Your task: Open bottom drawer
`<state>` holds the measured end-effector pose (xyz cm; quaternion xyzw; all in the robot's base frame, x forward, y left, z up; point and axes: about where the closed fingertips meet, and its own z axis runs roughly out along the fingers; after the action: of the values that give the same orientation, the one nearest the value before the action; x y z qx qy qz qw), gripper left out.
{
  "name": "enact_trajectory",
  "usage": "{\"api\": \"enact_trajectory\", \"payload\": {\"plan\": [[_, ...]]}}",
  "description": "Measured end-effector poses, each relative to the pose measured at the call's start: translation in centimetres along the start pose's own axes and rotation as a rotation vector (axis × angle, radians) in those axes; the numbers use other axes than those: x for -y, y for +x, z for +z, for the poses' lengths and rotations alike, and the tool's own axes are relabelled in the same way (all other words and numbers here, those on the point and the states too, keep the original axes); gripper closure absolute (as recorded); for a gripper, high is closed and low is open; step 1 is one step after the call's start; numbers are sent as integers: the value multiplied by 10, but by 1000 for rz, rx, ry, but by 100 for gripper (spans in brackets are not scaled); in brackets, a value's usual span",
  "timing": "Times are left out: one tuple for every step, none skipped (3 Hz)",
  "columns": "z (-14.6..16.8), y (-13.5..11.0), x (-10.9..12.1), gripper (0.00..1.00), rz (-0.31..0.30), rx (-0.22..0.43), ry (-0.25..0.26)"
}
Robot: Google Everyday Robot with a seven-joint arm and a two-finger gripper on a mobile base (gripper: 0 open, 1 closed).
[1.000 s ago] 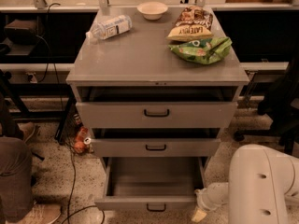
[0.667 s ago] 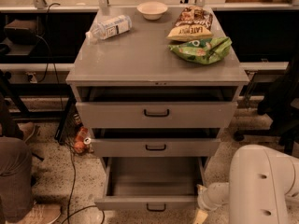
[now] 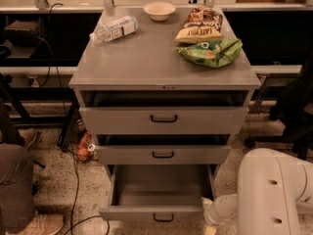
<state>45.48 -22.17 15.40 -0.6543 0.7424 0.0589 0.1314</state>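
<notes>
Grey bottom drawer (image 3: 161,187) open, end effector (image 3: 211,223) at its right front corner, grip unclear, "LATE JULY" chip bag (image 3: 199,27)

Dim, warm-lit workroom. A speckled terrazzo floor (image 3: 49,185) carries a thin black cable (image 3: 74,180) (it trails past the grey metal cabinet (image 3: 146,58) standing in the middle). Behind the cabinet runs a dark workbench (image 3: 39,33) with a pale metal rail (image 3: 34,70). Dark furniture (image 3: 291,111) stands at the right. The gripper (image 3: 211,220) sits low at the bottom right, near the floor.
</notes>
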Motion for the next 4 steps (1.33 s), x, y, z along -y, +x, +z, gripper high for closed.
{"api": "enact_trajectory", "payload": {"plan": [[3, -12, -17, 0, -80, 5, -32], [10, -22, -26, 18, -130, 17, -62], [10, -26, -32, 41, -151, 30, -75], [9, -27, -33, 65, -154, 33, -75]]}}
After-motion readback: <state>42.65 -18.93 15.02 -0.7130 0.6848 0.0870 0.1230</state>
